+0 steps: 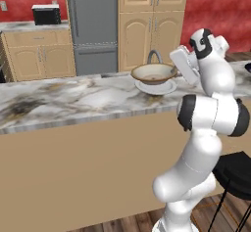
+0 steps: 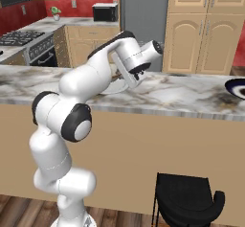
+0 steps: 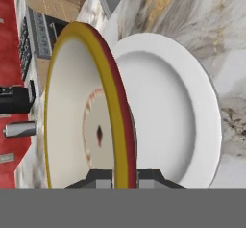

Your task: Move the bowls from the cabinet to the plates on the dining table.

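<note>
Marble table (image 1: 73,99) carries white plate (image 1: 156,87); shallow cream bowl (image 1: 154,73), tan rim, reddish ring inside, hangs just above it, empty. Gripper (image 3: 125,178) jaws clamp bowl rim.

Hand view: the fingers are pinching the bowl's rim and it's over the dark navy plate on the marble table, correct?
Not quite. The plate under the bowl is white, not dark navy; the hand view shows it plainly, and the left base view agrees. The rest stands: the fingers are closed on the bowl's rim, over the marble table.
</note>
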Controlling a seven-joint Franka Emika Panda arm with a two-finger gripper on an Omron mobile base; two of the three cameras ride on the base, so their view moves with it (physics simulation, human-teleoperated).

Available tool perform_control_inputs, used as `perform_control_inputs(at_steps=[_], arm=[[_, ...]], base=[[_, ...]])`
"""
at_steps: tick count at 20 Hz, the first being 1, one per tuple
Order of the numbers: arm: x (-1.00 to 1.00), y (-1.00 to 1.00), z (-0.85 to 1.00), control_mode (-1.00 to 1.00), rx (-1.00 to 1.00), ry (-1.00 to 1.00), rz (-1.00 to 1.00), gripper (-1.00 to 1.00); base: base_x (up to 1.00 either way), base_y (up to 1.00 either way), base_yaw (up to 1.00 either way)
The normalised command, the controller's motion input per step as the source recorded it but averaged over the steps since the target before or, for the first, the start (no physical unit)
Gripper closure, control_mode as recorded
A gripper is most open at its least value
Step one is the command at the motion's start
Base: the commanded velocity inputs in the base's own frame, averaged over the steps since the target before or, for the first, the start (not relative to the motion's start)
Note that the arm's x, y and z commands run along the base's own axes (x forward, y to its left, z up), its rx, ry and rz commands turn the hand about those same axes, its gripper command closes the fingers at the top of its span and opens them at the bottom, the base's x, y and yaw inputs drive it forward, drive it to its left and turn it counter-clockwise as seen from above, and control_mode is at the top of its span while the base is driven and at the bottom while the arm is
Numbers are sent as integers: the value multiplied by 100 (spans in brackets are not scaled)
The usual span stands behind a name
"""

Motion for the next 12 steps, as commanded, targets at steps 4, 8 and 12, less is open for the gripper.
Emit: perform_control_inputs(at_steps=[4,8,12], arm=[[7,0,-2,-100,-2,0,0,100],[3,0,-5,-100,-1,0,0,100],[5,0,-9,-100,-1,0,0,100]], base=[[0,0,0],[0,0,0],[0,0,0]])
